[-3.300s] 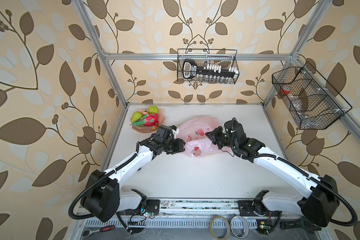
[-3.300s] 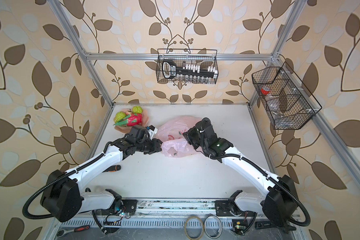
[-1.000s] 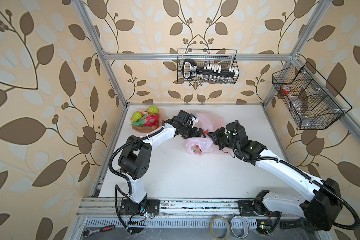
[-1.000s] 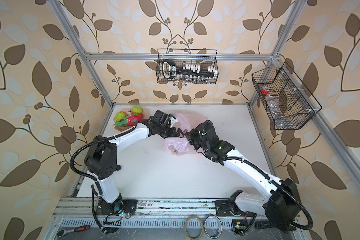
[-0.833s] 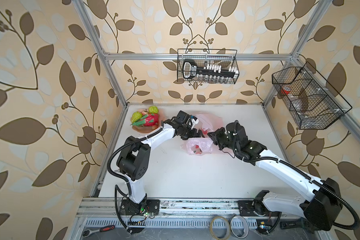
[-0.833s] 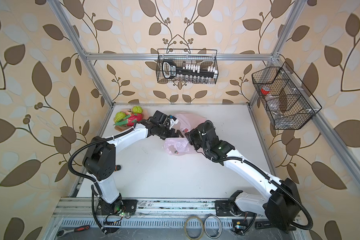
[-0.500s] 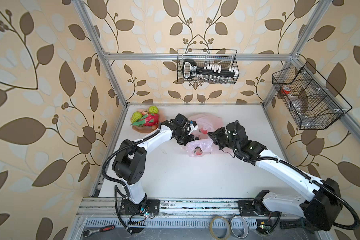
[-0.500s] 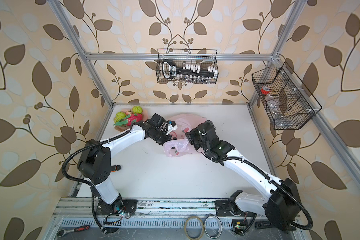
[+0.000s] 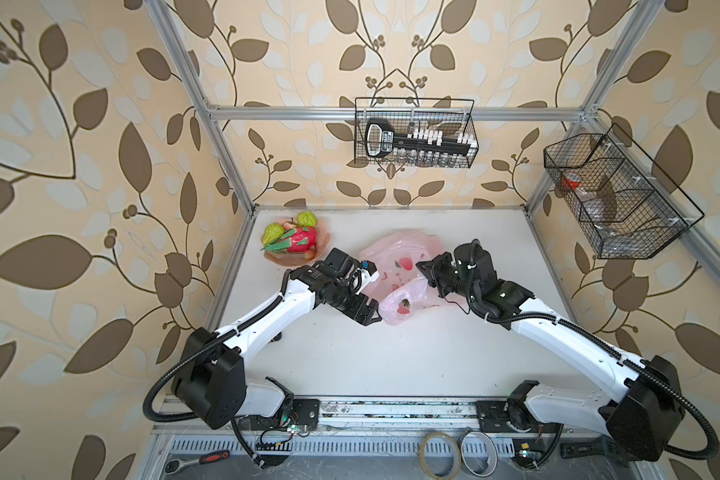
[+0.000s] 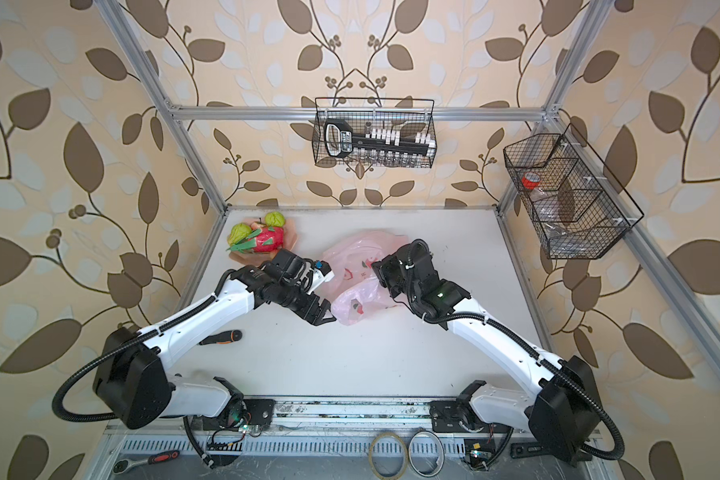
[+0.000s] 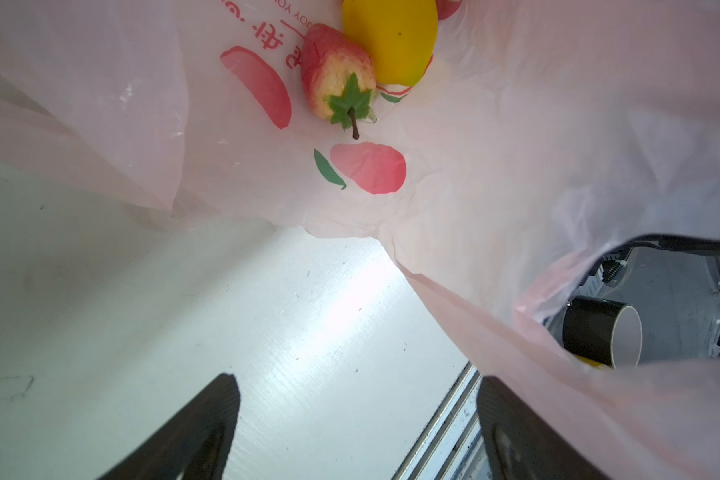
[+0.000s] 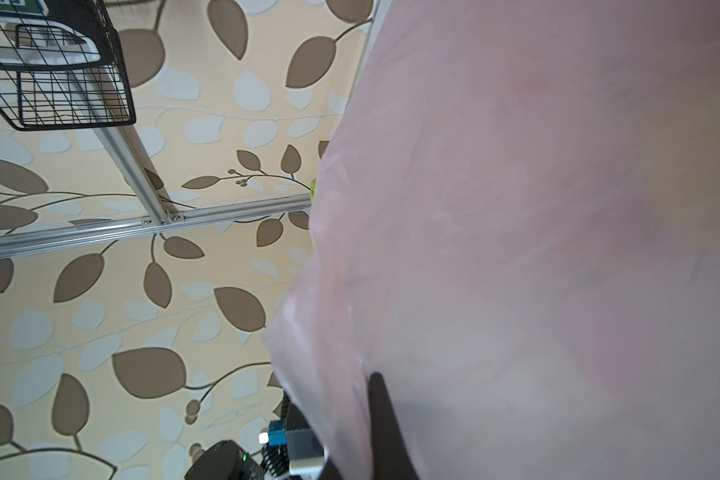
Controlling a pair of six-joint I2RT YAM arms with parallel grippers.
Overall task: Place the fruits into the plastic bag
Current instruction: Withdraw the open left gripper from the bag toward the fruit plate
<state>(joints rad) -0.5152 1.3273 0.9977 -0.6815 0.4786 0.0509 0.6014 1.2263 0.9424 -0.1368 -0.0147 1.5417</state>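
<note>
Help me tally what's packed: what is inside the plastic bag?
Inside the plastic bag lie a small red fruit and a yellow lemon, seen in the left wrist view. Its folds hide anything deeper.

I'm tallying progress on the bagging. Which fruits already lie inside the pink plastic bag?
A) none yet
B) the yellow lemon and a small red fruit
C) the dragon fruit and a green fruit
B: the left wrist view looks into the plastic bag and shows the yellow lemon beside a small red fruit, while the dragon fruit sits on the dish in a top view.
</note>
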